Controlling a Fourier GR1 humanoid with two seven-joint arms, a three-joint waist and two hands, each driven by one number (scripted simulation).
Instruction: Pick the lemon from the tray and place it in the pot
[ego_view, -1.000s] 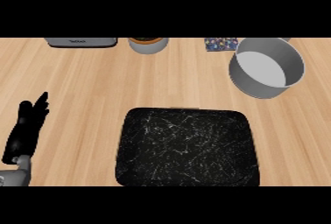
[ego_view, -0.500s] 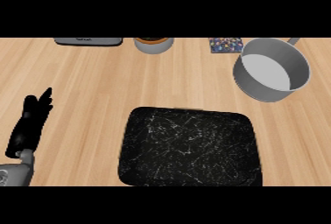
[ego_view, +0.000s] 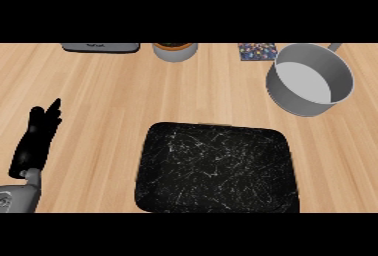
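Pale wood worktop (ego_view: 111, 100) fills the view, with a black marbled tray (ego_view: 215, 169) low in the middle and a grey pot (ego_view: 310, 80) near the upper right, well apart from it. No lemon shows anywhere — the tray's top looks bare and the pot's inside looks bare too, so I cannot tell where the lemon is. That is the main risk: a reach aimed at the tray could close on nothing. The left hand (ego_view: 37, 142) rests at the left edge, fingers straight and together, holding nothing; the right hand is out of view. Along the top edge sit a small bowl (ego_view: 175, 50), a grey box (ego_view: 101, 47) and a patterned card (ego_view: 258, 51).
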